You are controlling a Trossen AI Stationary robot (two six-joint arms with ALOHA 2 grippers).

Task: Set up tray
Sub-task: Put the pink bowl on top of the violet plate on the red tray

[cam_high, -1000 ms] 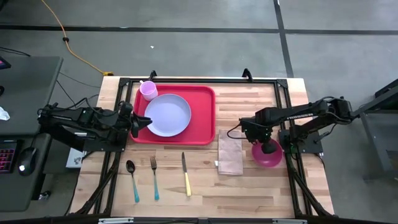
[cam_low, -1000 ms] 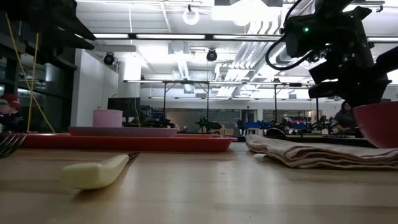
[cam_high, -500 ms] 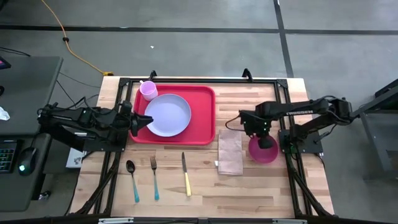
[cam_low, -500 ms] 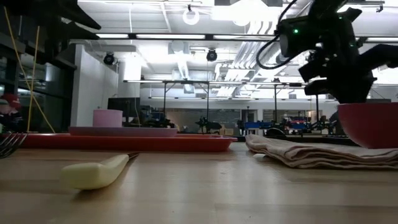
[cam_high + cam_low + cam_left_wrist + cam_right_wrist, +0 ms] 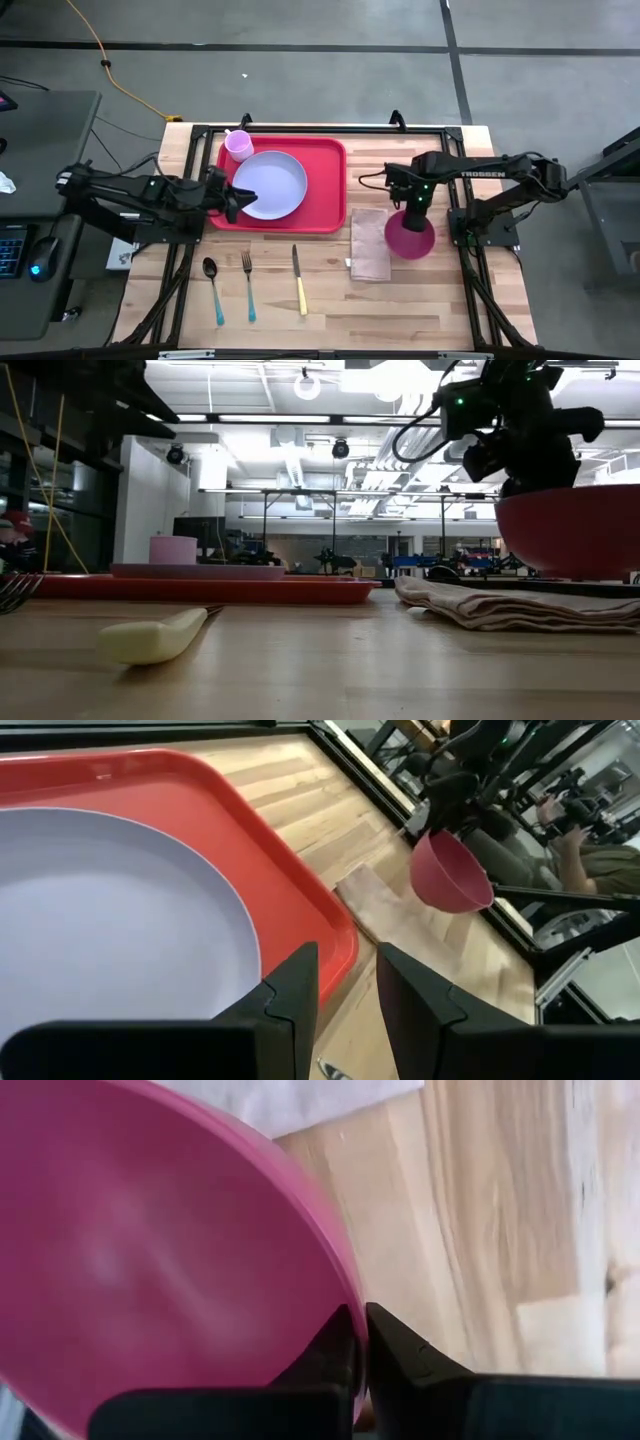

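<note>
Pink bowl (image 5: 410,237) carried leftward over napkin (image 5: 369,245) — right gripper (image 5: 413,207) pinching its rim; tray (image 5: 325,190) lies lengthwise left–right.

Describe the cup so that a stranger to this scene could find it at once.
Find the red tray on the far left part of the wooden table. The cup stands in its far left corner, beside the lavender plate. It is small, pink and upright, unlike the wide magenta bowl that the right gripper holds.

Red tray (image 5: 325,190) flat on table, far-left side, rim low.
</note>
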